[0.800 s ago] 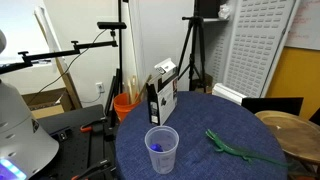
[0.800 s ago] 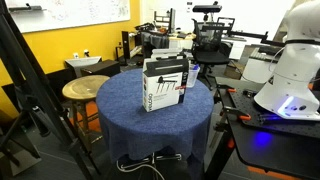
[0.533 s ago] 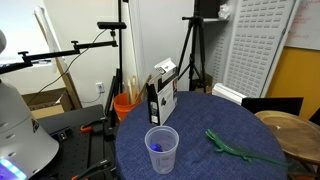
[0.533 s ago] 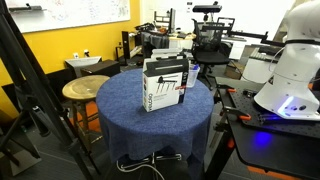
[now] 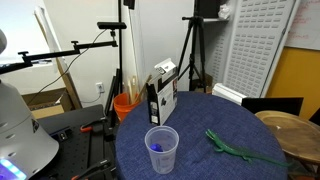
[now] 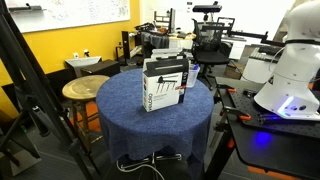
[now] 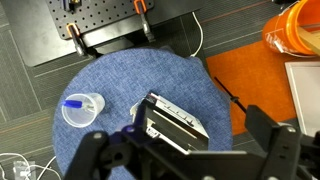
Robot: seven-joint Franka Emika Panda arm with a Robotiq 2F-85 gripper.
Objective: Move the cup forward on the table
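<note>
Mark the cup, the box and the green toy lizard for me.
cup [image 5: 165,158], in an exterior view, clear side wall
box [image 6: 165,88], in an exterior view, front face
green toy lizard [image 5: 224,146], in an exterior view, mid-body

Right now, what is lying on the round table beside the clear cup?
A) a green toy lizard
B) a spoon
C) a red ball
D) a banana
A: in an exterior view, a green toy lizard lies flat on the blue table, to one side of the cup.
</note>
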